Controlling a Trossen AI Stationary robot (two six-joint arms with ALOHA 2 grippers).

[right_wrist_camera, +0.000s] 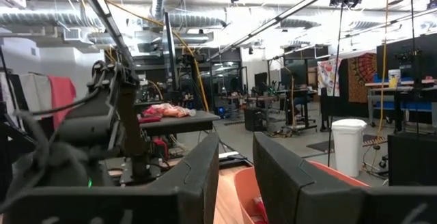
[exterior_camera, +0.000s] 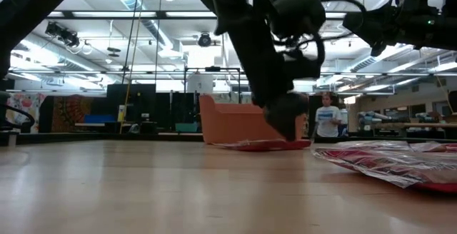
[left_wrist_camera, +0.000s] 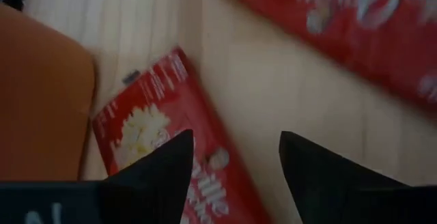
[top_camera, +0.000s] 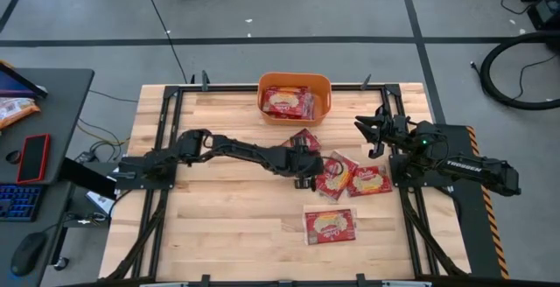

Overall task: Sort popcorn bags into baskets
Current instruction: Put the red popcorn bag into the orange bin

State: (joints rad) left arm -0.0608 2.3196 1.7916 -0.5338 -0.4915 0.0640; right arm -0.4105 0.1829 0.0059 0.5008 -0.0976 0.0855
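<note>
The orange bin (top_camera: 295, 96) stands at the table's far edge with red popcorn bags (top_camera: 286, 101) lying in it. Several more bags lie flat on the wood: one just near of the bin (top_camera: 305, 140), two side by side (top_camera: 337, 175) (top_camera: 369, 180), and one nearer (top_camera: 330, 226). My left gripper (left_wrist_camera: 235, 156) is open and low over the bag near the bin (left_wrist_camera: 164, 135). One finger stands over that bag and the other over bare wood. My right gripper (right_wrist_camera: 235, 166) is open and raised at the table's right side (top_camera: 372, 134), holding nothing. My left gripper comes down on the bag near the bin (exterior_camera: 264, 145) from above. One finger (left_wrist_camera: 171, 166) is over the bag's printed face and the other (left_wrist_camera: 307, 162) is beside its long edge. Whether either finger touches the bag, I cannot tell.
The bin's wall (left_wrist_camera: 41, 101) is close beside the left gripper. Another bag (left_wrist_camera: 355, 26) lies a short way off across bare wood. A dark frame (top_camera: 175, 94) runs round the table. A red phone (top_camera: 33, 157) lies on the side desk to the left. A person (exterior_camera: 328, 116) stands far behind.
</note>
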